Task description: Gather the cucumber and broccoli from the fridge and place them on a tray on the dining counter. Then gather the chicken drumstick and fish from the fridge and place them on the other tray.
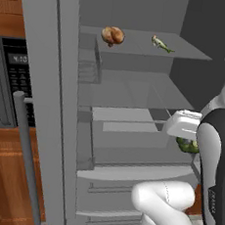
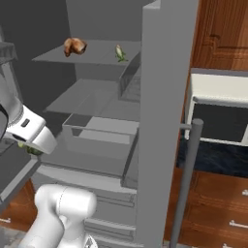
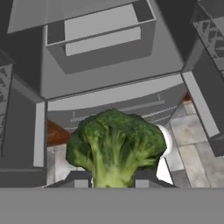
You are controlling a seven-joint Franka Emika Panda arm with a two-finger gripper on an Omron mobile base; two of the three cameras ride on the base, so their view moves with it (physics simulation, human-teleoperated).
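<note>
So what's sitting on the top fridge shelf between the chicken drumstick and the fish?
Nothing. In the left base view the grey shelf is bare between the chicken drumstick and the fish; the right base view shows the same gap.

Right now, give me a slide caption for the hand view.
Tool shut on the broccoli by its stem, held in front of the open fridge.

The fridge (image 1: 61,104) stands open, grey inside, its doors swung wide with long bar handles. On its upper shelf lie the chicken drumstick (image 1: 112,36), an orange-brown lump, toward the left, and the fish (image 1: 162,44), slender and yellowish-olive, well apart to its right. The broccoli (image 3: 114,146), a lumpy green head on a pale stem, is pinched at the stem between the fingertips (image 3: 78,179), out in front of the fridge's lower drawers
</note>
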